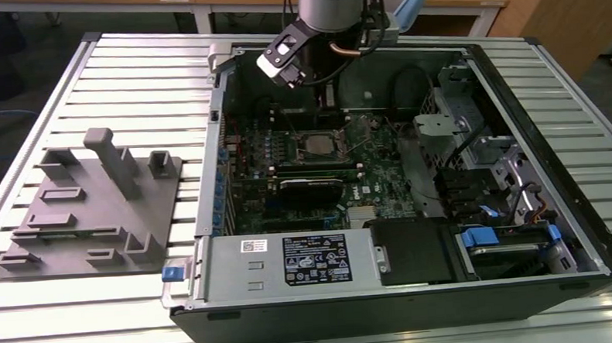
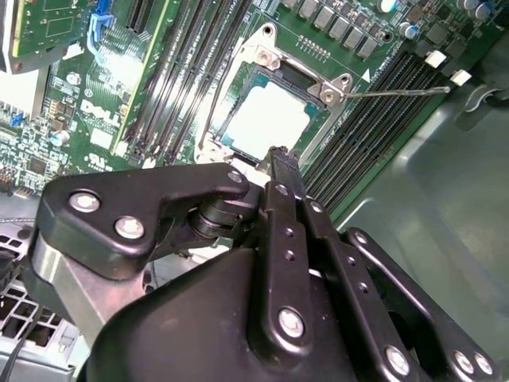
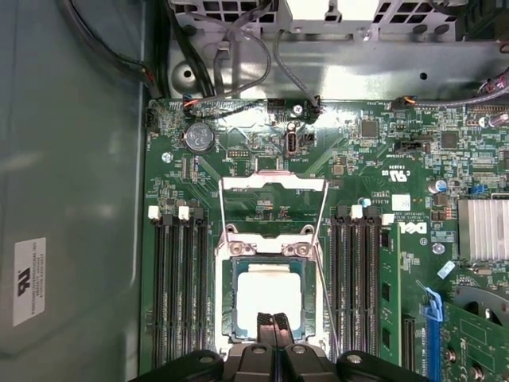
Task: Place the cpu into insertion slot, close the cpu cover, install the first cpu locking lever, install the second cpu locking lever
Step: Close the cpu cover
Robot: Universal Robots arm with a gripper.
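**Cpu** [image 3: 270,290]: seated flat in the socket [image 3: 270,248], silver top up, uncovered.
**Socket:** on the green board [image 3: 374,159], mid-case in the exterior view, toward the far wall.
**Cover** [image 3: 270,184]: raised off the socket, standing at one edge of it, with the board showing through its window.
**Lever** [image 2: 398,91]: thin wire, unlatched, sticking out sideways over the memory slots [image 3: 179,294], which flank the socket on both sides.
**My gripper** [image 3: 273,322]: fingers pressed together with nothing between them. The tips are over the cpu; whether they touch it I cannot tell.
**Case** [image 1: 395,311]: lying open on the slatted table [image 1: 125,63].
**Power supply** [image 1: 289,261]: grey box along the near wall.
**Grey fixture** [image 1: 90,204]: on the table beside the case, at the exterior view's left.
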